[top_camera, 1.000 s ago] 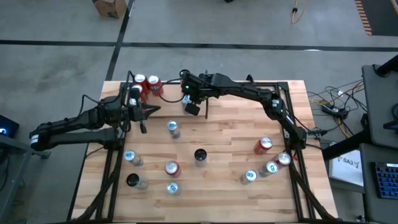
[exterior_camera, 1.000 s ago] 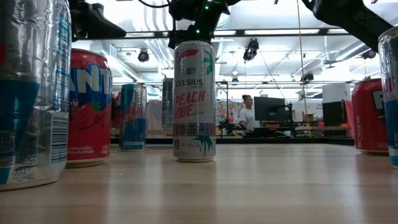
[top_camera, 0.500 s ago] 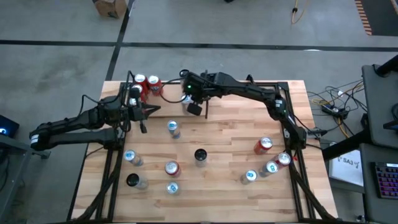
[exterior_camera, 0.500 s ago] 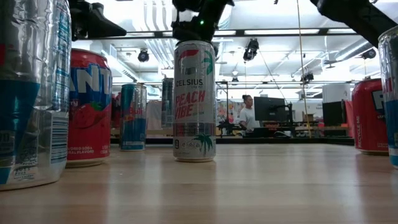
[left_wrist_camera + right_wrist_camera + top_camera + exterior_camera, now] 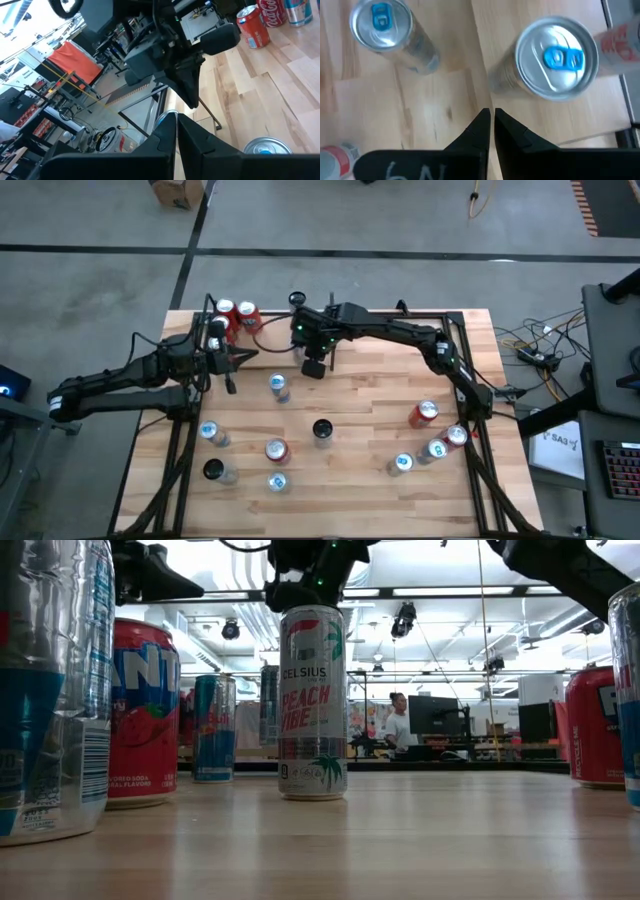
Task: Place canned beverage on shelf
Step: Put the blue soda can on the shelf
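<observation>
My right gripper [image 5: 313, 366] hovers shut and empty over the far left part of the table; its fingertips show in its wrist view [image 5: 491, 119]. Just beyond them a silver can with a blue tab [image 5: 555, 57] stands upright on its base on the light wood. It stands next to the black frame of the narrow shelf bay [image 5: 270, 330]. Three red cans [image 5: 236, 310] stand at the bay's left end. My left gripper [image 5: 240, 358] waits shut and empty to the left, pointing at the right arm [image 5: 175, 131].
A second silver can [image 5: 278, 385] stands near my right gripper. Several more cans are spread over the table's near half, among them a dark-topped one [image 5: 322, 428] and a red one [image 5: 425, 413]. Black frame posts [image 5: 330, 350] rise along the far edge.
My right gripper has shifted a little toward the table's near edge, away from the silver can by the shelf frame, and has stayed shut. The can has stayed upright where it was.
</observation>
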Controlling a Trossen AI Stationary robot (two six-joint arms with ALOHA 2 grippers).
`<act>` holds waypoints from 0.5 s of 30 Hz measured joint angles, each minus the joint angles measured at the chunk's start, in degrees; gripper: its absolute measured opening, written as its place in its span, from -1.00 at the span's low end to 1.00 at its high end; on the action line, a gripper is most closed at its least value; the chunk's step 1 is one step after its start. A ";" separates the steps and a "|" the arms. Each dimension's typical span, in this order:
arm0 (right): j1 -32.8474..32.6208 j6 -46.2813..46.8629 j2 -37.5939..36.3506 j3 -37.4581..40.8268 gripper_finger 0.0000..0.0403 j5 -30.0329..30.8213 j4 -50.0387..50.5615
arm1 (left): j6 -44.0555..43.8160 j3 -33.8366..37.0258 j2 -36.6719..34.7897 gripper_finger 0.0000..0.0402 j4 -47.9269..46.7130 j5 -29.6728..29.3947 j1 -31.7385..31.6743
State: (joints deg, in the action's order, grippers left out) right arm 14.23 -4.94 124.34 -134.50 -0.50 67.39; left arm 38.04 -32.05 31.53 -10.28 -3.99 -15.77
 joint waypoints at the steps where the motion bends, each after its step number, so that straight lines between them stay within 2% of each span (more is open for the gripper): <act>1: -0.02 -0.25 0.19 0.00 -0.94 -0.07 -0.80 | 0.00 -0.01 0.04 -1.00 0.00 0.00 0.00; 15: 0.03 -2.72 1.37 0.02 -0.94 1.98 -12.43 | 0.22 -0.02 0.59 -1.00 0.20 0.00 0.00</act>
State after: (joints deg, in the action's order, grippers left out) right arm 14.26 -7.67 125.71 -134.48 1.48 54.96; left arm 38.26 -32.08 32.12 -10.09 -3.99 -15.77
